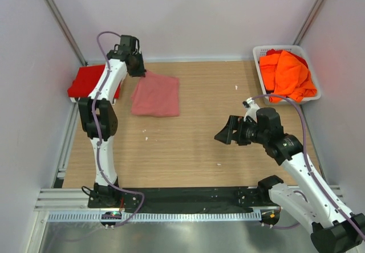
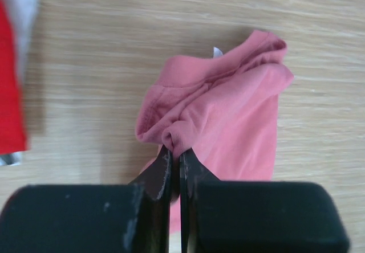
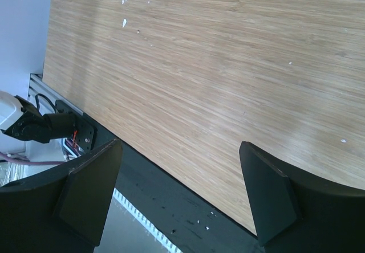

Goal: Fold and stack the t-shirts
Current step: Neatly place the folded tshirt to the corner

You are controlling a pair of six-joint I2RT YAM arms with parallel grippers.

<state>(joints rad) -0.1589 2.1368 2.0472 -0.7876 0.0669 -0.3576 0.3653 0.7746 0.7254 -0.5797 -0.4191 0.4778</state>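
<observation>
A dusty rose-pink t-shirt (image 1: 156,94) lies folded on the wooden table at the back left. My left gripper (image 1: 138,70) is shut on its far left corner; in the left wrist view the fingertips (image 2: 175,156) pinch a bunched fold of the pink t-shirt (image 2: 228,116). A bright red t-shirt (image 1: 86,82) lies folded at the far left edge, showing as a red strip (image 2: 10,88) in the left wrist view. Orange t-shirts (image 1: 287,75) fill the basket. My right gripper (image 1: 223,133) hangs open above bare wood (image 3: 228,76) at the right, holding nothing.
The white lattice basket (image 1: 262,52) stands in the back right corner. A black strip (image 1: 188,196) and a metal rail (image 1: 154,216) run along the near edge by the arm bases. White walls enclose the table on three sides.
</observation>
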